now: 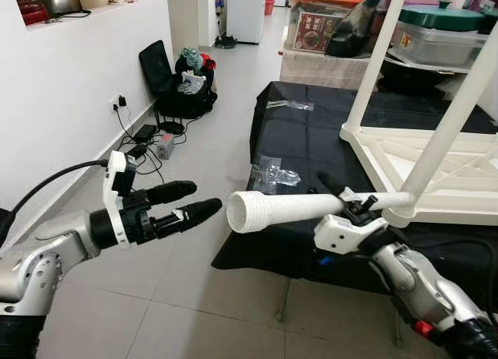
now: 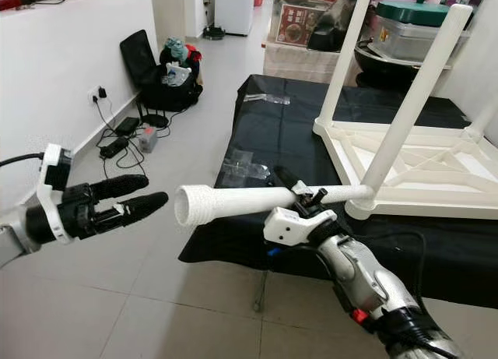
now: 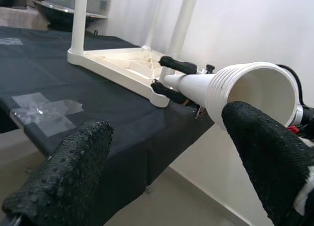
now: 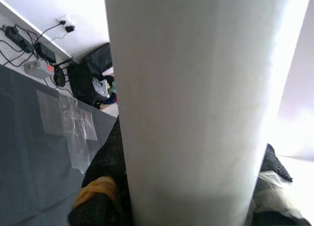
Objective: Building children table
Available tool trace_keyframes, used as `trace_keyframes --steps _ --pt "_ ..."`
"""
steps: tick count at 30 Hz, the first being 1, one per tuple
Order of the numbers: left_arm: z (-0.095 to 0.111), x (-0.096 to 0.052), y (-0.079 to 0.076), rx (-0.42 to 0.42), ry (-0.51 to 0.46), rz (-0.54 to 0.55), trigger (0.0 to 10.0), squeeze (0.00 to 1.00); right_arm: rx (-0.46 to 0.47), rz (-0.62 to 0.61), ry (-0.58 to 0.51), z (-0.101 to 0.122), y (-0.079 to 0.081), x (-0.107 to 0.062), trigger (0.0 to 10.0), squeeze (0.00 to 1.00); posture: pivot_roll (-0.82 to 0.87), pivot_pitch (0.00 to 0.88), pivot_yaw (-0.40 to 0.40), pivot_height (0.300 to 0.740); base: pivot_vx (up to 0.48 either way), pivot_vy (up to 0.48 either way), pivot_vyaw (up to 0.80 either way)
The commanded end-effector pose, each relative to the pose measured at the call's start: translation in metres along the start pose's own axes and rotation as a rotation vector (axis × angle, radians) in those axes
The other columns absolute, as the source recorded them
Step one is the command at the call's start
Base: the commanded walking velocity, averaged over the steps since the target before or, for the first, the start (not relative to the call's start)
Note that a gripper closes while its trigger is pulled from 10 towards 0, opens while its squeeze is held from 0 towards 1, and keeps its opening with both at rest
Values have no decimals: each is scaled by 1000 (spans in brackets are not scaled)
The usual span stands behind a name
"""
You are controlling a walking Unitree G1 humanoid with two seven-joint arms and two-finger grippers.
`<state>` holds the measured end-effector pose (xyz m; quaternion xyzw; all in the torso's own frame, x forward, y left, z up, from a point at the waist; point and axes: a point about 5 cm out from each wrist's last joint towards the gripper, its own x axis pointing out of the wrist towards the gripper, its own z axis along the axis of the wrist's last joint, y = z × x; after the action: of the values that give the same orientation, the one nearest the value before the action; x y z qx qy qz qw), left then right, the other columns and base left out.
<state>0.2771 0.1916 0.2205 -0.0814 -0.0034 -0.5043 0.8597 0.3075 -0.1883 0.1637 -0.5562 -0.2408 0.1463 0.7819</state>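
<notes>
You see the white table leg (image 1: 296, 207) lying level, clamped in the right gripper (image 1: 350, 203), whose fingers are shut around its narrow part. The leg's far end is free in the air near the upturned white table top (image 1: 436, 160) just beyond that gripper. Its ribbed open end juts toward the left gripper (image 1: 191, 205), which hovers just short of it with fingers (image 3: 267, 157) spread apart, holding nothing. Beneath the right gripper lies the black cloth (image 1: 311, 141), with strips of clear tape on it.
</notes>
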Motion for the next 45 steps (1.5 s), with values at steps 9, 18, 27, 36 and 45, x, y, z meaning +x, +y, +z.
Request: trace_keyframes --steps 9,18,27,36,45 --pt "-6 8 -1 -7 19 -34 10000 0 7 -29 -25 10 0 8 0 0 78 0 -50 740 0 0 0" --pt "-6 14 -4 -3 15 -61 10000 0 7 -24 -11 11 7 10 0 0 79 0 -54 740 0 0 0" --pt "-5 16 -6 -1 12 -73 10000 0 -6 -13 7 11 12 16 0 0 82 0 -59 740 0 0 0" --pt "-5 16 -6 -3 8 -71 10000 0 -2 -8 13 13 16 18 0 0 87 0 -63 740 0 0 0" --pt "-11 19 16 65 17 105 10000 0 10 -18 -18 21 16 19 0 0 79 0 -58 740 0 0 0"
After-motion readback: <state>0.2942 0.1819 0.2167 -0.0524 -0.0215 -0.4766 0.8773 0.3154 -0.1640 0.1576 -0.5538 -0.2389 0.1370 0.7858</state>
